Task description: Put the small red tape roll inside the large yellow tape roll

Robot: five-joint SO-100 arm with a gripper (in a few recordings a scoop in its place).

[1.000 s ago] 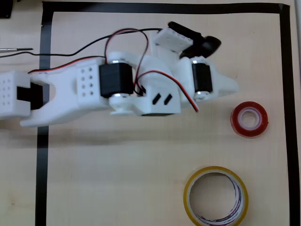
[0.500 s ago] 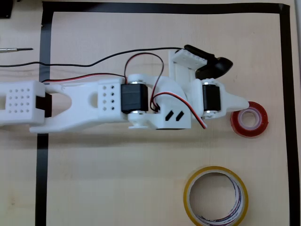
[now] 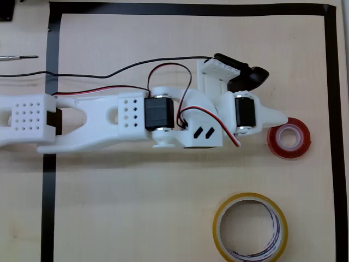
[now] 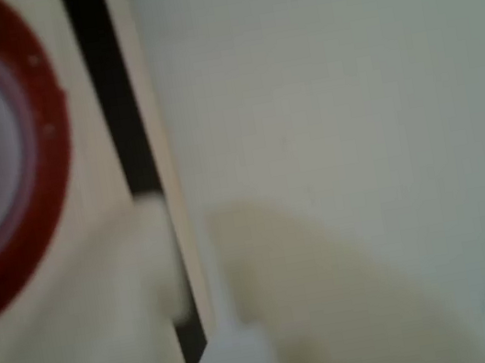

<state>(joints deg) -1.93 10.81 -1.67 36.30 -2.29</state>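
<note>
The small red tape roll lies flat at the right of the overhead view, a glossy ring with a white core. The large yellow tape roll lies below it and a little to the left, near the bottom edge, well apart from it. My gripper is shut just left of and above the red roll. Its white finger tip reaches the roll's upper left rim, and the black camera stands off higher up. In the blurred wrist view the red roll sits at the top left, with a pale finger low in the frame.
A black tape border frames the wooden work area, its right strip close behind the red roll. The same strip runs down the wrist view. Red and black cables loop over the arm. Bare wood lies between the two rolls.
The arm has stretched right and down, bringing the white finger tip from just above the red roll to its rim. Over the last half second it has hardly moved.
</note>
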